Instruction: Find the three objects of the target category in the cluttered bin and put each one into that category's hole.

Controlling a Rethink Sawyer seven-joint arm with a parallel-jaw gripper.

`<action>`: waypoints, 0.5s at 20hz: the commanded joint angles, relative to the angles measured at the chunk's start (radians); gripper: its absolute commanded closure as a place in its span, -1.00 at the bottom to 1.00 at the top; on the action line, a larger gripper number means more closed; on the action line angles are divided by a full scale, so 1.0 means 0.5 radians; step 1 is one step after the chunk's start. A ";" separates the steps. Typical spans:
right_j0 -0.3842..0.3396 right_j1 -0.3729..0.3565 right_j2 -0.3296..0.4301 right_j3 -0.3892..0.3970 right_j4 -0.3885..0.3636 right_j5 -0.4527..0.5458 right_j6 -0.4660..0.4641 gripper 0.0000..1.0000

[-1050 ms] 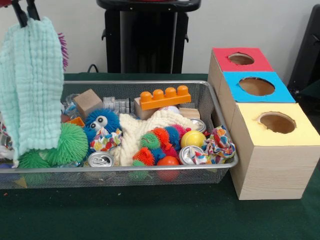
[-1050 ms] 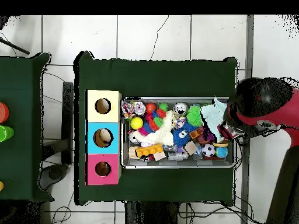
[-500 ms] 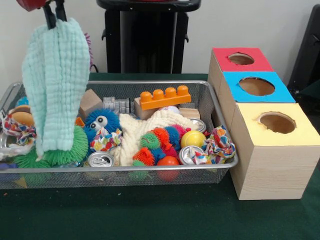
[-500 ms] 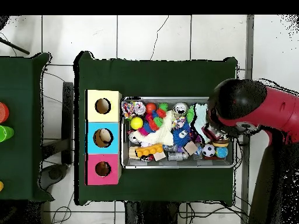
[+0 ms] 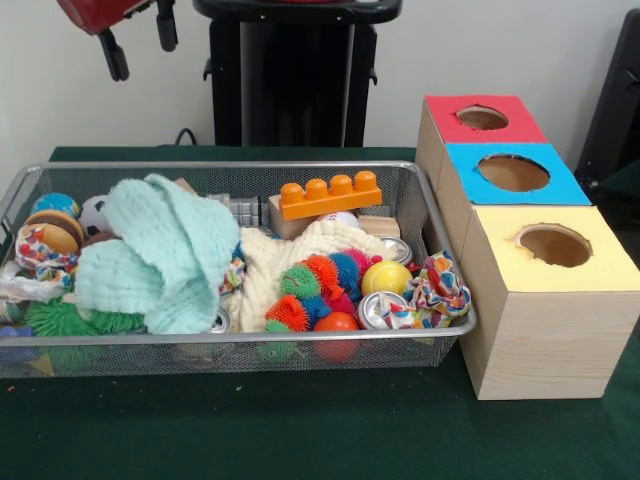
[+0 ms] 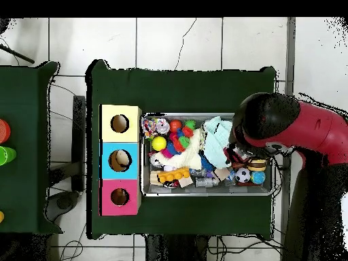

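Mint muslin cloth [image 5: 160, 255]: soft, floppy, super light; it's slumped in a heap toward the wire bin's [image 5: 440, 235] left end.
Best grab: pinch a raised fold on top.
Gripper [image 5: 138, 42]: fingers spread, holding nothing, up above the bin's left part.

Front view: a raised camera set close to the near edge of the green worktop [image 5: 300, 430], looking down across it toward the robot's side; the wire bin [image 5: 440, 240] fills most of the width, with the row of three boxes [image 5: 540, 330] at picture right. Overhead view: a camera high above, looking straight down from much farther off, taking in the whole worktop [image 6: 183, 88], a second green surface [image 6: 27, 95] at picture left and the tiled floor [image 6: 170, 41] around. Both views share the bin [image 6: 207, 193] and the boxes [image 6: 119, 163], turned half round, so the boxes lie at picture left overhead.
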 commanded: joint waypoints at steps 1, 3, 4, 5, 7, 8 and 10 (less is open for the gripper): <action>-0.021 0.144 0.183 -0.027 -0.010 0.049 0.038 -1.00; -0.034 0.164 0.191 -0.049 -0.009 0.044 0.027 -1.00; -0.034 0.179 0.193 -0.063 -0.011 0.047 0.032 -1.00; -0.039 0.192 0.195 -0.073 -0.016 0.040 0.025 -1.00; -0.064 0.210 0.198 -0.076 -0.020 0.016 0.006 -1.00; -0.069 0.223 0.204 -0.082 -0.015 0.009 0.005 -1.00; -0.099 0.224 0.208 -0.059 -0.002 -0.018 -0.014 -1.00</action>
